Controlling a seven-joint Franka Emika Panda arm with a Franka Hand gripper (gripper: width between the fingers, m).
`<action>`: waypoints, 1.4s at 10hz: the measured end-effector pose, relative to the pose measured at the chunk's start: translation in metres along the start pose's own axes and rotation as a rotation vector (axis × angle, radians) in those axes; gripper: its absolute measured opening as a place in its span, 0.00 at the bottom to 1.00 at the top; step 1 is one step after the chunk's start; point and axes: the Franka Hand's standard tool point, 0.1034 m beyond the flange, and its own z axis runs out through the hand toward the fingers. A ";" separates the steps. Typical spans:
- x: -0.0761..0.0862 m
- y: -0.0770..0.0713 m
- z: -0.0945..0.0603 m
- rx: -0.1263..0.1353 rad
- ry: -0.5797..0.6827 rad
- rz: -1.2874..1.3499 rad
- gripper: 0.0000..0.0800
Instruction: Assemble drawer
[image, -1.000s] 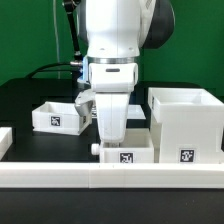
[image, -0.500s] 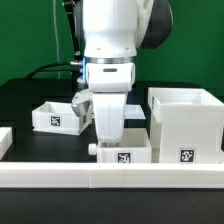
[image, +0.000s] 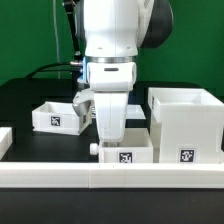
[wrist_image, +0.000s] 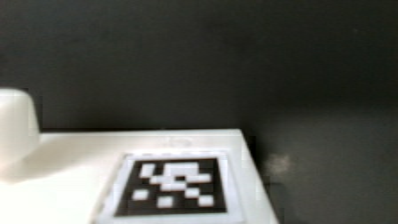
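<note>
A small white drawer box (image: 128, 156) with a marker tag on its front stands at the table's front middle. My gripper (image: 110, 139) hangs straight down onto its left end. The fingertips are hidden behind the box wall, so I cannot tell whether they are open or shut. A small white knob (image: 94, 148) sits at that box's left side. The wrist view shows a white panel (wrist_image: 80, 150) with a tag (wrist_image: 173, 183) close up and a rounded white part (wrist_image: 15, 125) beside it; no fingers show there.
A second white drawer box (image: 55, 116) lies at the exterior view's left behind the arm. A large open white drawer housing (image: 186, 125) stands at the right. A long white rail (image: 60, 175) runs along the front edge. The table is black.
</note>
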 end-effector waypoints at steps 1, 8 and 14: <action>0.000 0.000 0.000 0.000 -0.001 0.010 0.05; 0.010 0.000 0.000 -0.002 -0.044 0.025 0.05; 0.011 0.000 0.000 -0.002 -0.046 -0.014 0.05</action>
